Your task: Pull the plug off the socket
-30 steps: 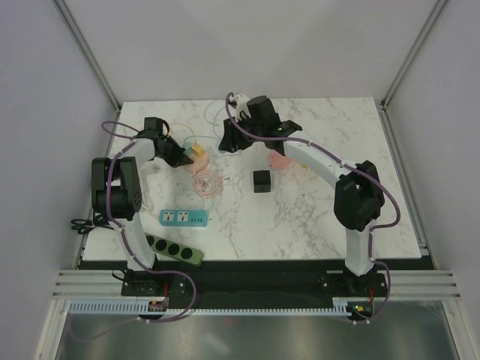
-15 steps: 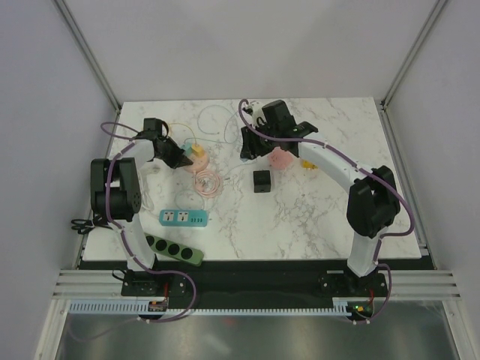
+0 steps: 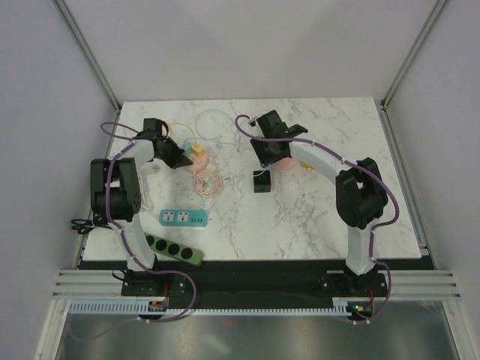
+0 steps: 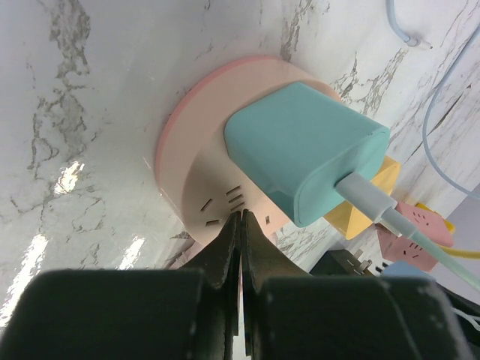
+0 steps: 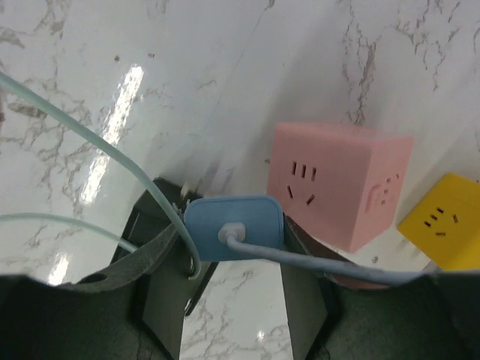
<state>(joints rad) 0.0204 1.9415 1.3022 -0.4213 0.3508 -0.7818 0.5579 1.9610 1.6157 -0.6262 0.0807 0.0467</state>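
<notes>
Boxy blue plug (image 5: 238, 219) pinched in right claw (image 5: 233, 234), forearm angled left. Closed left claw (image 4: 241, 222), tips on round glossy pink socket (image 4: 187, 154).

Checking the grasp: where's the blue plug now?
Right wrist view, centre: blue plug held by the right hand, just left of the pink cube.

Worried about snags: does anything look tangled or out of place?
Yes. A pale cable drapes across the jaws of the right gripper, curling beside the blue plug they hold. It may snag. Nothing else stands out.
</notes>
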